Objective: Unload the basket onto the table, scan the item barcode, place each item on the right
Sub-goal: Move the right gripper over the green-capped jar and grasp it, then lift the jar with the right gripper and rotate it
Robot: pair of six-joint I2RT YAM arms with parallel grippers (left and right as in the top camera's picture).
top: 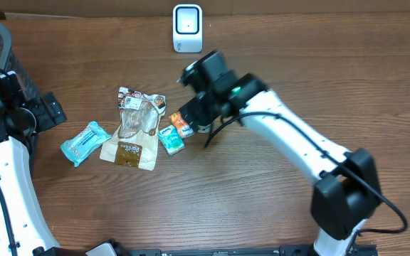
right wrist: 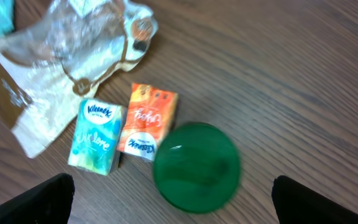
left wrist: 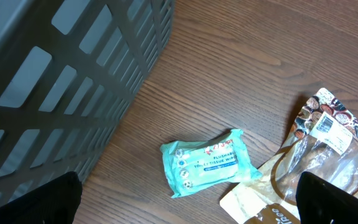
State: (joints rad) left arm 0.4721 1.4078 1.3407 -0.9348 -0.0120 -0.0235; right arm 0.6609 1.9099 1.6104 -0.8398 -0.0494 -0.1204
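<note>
Right gripper (right wrist: 185,202): jaws wide, empty | green disc (right wrist: 196,167) sat between jaws; orange pack (right wrist: 146,121) just beside, long axis across jaw line | left arm far

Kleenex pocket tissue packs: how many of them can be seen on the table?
2. The teal pack lies at the edge of the crumpled snack bag; the orange pack lies beside it, next to the green round thing. Others could be hidden under the bag.
</note>
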